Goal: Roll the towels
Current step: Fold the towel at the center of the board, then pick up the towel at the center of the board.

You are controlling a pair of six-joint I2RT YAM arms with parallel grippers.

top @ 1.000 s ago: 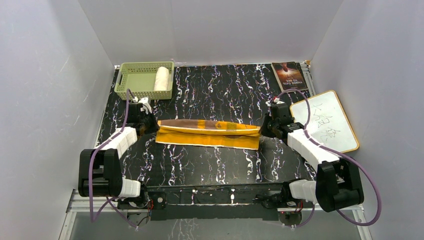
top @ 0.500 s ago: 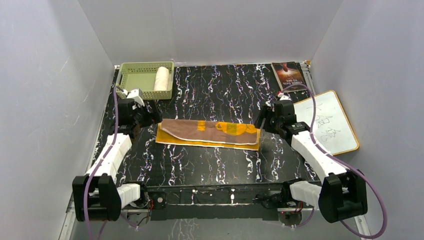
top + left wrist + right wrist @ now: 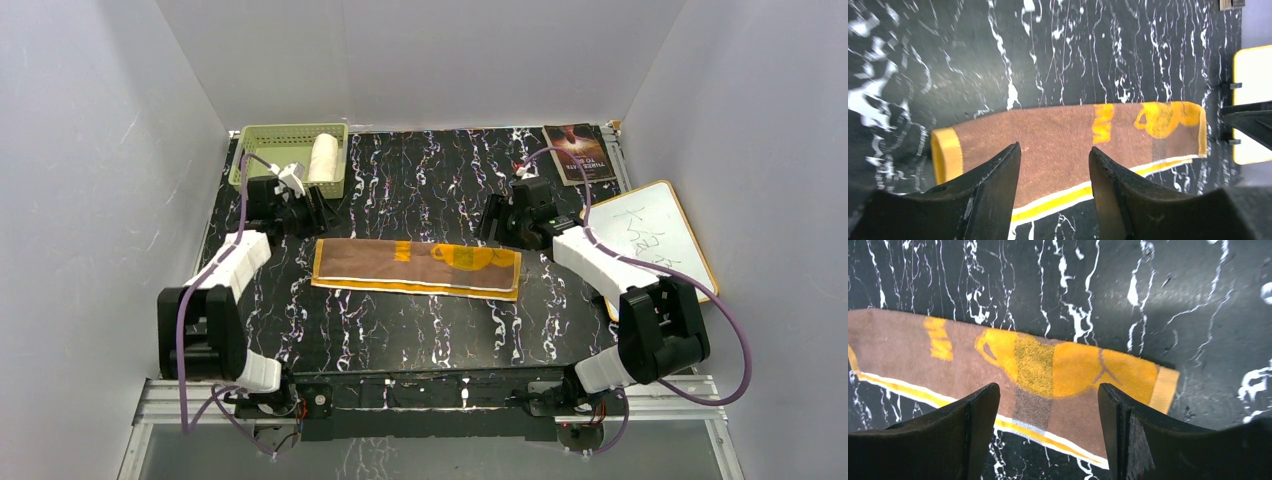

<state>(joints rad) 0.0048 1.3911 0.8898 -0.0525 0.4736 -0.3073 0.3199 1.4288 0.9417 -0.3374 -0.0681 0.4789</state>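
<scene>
So nearest the arm bases it's just the black table with white marble veining. A bit further in, around the middle of it, sits the orange-yellow cloth towel with the brown printed side up. It's folded into a long strip running left to right and lies flat, not rolled at all. You can make out orange lettering and part of a cup on the brown, with a white and orange stripe along the near edge. Just past its far left corner hangs the left gripper, and in its wrist cam the black fingers are spread apart with nothing between them, only the towel down below. It's the same on the other side, where the right gripper hovers by the far right corner, jaws released and empty, looking down at the cup end of the cloth. At the far left corner there's a pale green slotted plastic basket, and the plain cream-white towel is in its right end, rolled up. Over on the right lies a wood-framed whiteboard with some scribbles, and a dark paperback book sits in the far right corner.
</scene>
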